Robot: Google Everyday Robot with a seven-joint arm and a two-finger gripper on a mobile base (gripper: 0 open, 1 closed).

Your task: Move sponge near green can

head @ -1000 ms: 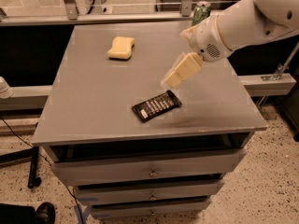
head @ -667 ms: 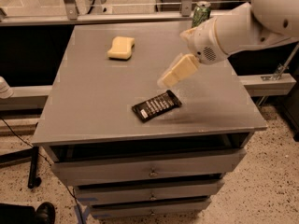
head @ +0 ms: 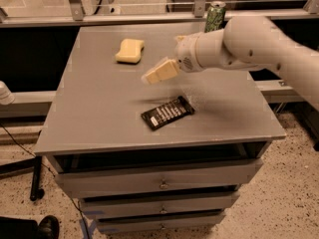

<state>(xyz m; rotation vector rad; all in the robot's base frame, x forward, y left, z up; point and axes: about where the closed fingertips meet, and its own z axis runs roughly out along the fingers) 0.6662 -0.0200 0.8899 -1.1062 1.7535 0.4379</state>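
Note:
The pale yellow sponge (head: 130, 51) lies on the grey table top (head: 99, 113) at the back left. The green can (head: 215, 17) stands upright at the table's back right edge, partly behind my white arm. My gripper (head: 158, 73) hangs above the middle of the table, to the right of and nearer than the sponge, apart from it. It holds nothing that I can see.
A flat black snack bar wrapper (head: 167, 112) lies on the table in front of the gripper. The table is a cabinet with drawers (head: 159, 182) below. A metal rail and glass (head: 149, 6) run behind the table.
The gripper has moved left and toward the back of the table, closer to the sponge. The sponge, can and wrapper have not moved.

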